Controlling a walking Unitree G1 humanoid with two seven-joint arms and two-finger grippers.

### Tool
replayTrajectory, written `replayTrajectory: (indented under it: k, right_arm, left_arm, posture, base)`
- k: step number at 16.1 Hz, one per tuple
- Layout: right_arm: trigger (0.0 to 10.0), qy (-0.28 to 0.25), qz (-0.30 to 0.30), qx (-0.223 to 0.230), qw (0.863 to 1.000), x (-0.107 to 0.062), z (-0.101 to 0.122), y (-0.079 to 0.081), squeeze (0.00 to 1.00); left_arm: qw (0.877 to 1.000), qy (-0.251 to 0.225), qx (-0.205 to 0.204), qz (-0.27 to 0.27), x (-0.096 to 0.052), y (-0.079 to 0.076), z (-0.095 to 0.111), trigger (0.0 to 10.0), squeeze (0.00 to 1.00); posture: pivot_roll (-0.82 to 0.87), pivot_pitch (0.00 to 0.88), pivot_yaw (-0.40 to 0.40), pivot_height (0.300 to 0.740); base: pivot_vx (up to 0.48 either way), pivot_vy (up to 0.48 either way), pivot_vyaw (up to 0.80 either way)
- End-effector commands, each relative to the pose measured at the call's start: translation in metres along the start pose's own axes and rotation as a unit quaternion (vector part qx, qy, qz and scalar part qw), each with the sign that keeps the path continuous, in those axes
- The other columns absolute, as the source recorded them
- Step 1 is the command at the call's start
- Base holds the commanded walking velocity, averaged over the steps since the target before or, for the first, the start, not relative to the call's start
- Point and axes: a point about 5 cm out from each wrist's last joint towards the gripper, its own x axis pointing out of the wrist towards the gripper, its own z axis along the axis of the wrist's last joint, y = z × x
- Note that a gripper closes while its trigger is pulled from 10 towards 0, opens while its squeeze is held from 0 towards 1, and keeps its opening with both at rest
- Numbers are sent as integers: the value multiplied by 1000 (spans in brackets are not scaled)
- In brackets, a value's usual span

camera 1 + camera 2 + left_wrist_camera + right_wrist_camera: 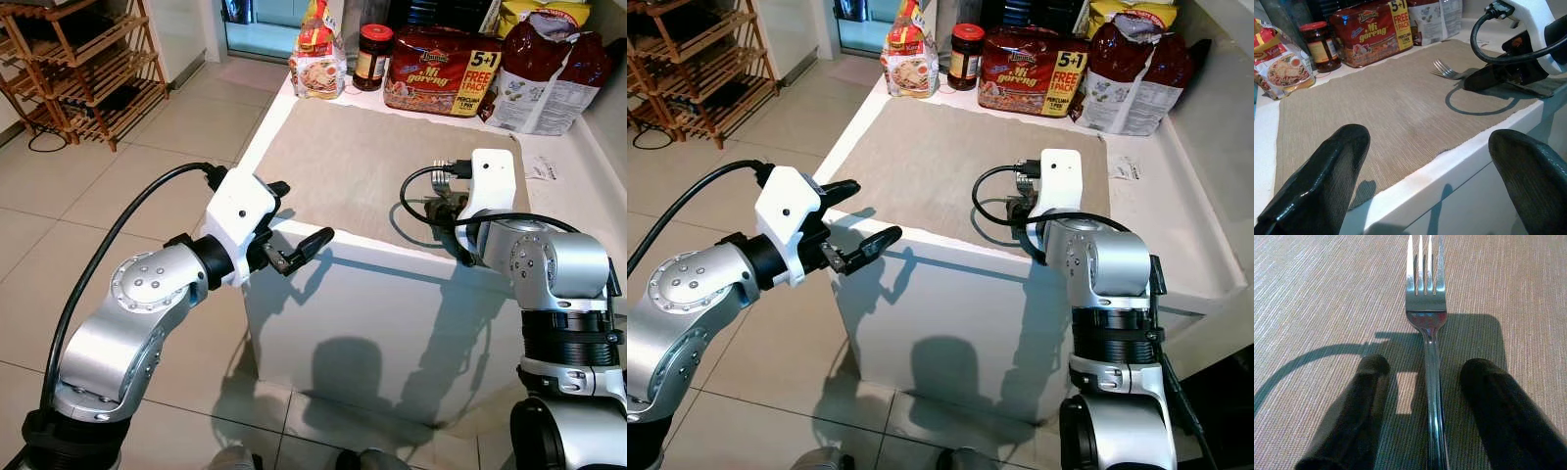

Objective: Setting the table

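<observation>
left eye view: a white bench [411,284] carries a beige woven placemat [362,162]. along its far edge stand a small noodle packet [317,61], a red-lidded jar [372,56], a five-plus-one pack of mi goreng noodles [441,69] and a dark red-and-white bag [544,78]. the left end effector [299,230] hovers off the bench's near left corner, over the tiled floor [186,127], its fingers spread and holding nothing. the right end effector [443,196] lies low on the placemat's right part. a wooden rack [83,64] stands at far left.

right eye view: the same layout; a small slip of paper [1125,168] lies on the bench right of the placemat.

left wrist view: the fork [1449,72] lies flat on the placemat, tines toward the noodle pack, its handle running under the right end effector.

right wrist view: the fork's handle lies between the two black fingers [1352,416], which are parted with a gap on each side, not gripping it.
</observation>
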Motion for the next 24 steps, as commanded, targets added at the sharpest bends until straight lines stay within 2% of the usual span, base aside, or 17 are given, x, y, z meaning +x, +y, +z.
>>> replayTrajectory:
  k: [1, 3, 7, 8, 9, 17, 21, 23, 24]
  right_arm:
    - [3804, 10, -10, -2, 1000, 1, 0, -5, 0]
    - [3608, 11, -12, -4, 1000, 2, 0, -6, 0]
    - [2078, 15, -13, -6, 1000, 2, -2, -6, 0]
    - [1373, 16, -13, -6, 1000, 2, -2, -6, 0]
    - [0, 17, -12, -6, 1000, 2, -2, -6, 0]
    - [0, 5, -18, 7, 1000, 0, 1, -10, 0]
    - [0, -55, -26, 26, 998, -15, 26, -17, 0]
    - [0, -113, -19, 34, 993, -29, 43, -16, 0]
    - [0, -151, -16, 37, 988, -36, 51, -17, 0]
  left_arm:
    - [1000, -6, 14, -11, 1, -3, 6, 10000, 0]
    - [1000, -4, 16, -11, 0, -3, 6, 10000, 0]
    - [1000, -2, 18, -12, 1, -2, 6, 10000, 0]
    - [1000, -2, 18, -12, 1, -2, 6, 10000, 0]
    - [1000, -3, 17, -12, 1, -2, 6, 10000, 0]
    - [1000, -4, 16, -9, 4, -2, 6, 10000, 0]
    - [1000, -12, 14, 17, 5, 4, 8, 10000, 0]
    - [999, -23, 7, 48, 5, 9, 10, 10000, 0]
    - [996, -29, 2, 81, 6, 15, 10, 10000, 0]
  posture:
    - [90, 31, -50, 740]
    - [90, 31, -50, 740]
    - [89, 33, -46, 740]
    - [89, 33, -46, 740]
    - [88, 31, -46, 740]
    - [81, 33, -46, 740]
    - [77, 40, -37, 740]
    - [77, 40, -37, 740]
    - [77, 40, -37, 740]
  base:
    - [0, 0, 0]
    - [0, 0, 0]
    - [0, 0, 0]
    - [0, 0, 0]
    - [0, 0, 0]
    - [0, 0, 0]
    - [0, 0, 0]
    - [0, 0, 0]
    - [0, 0, 0]
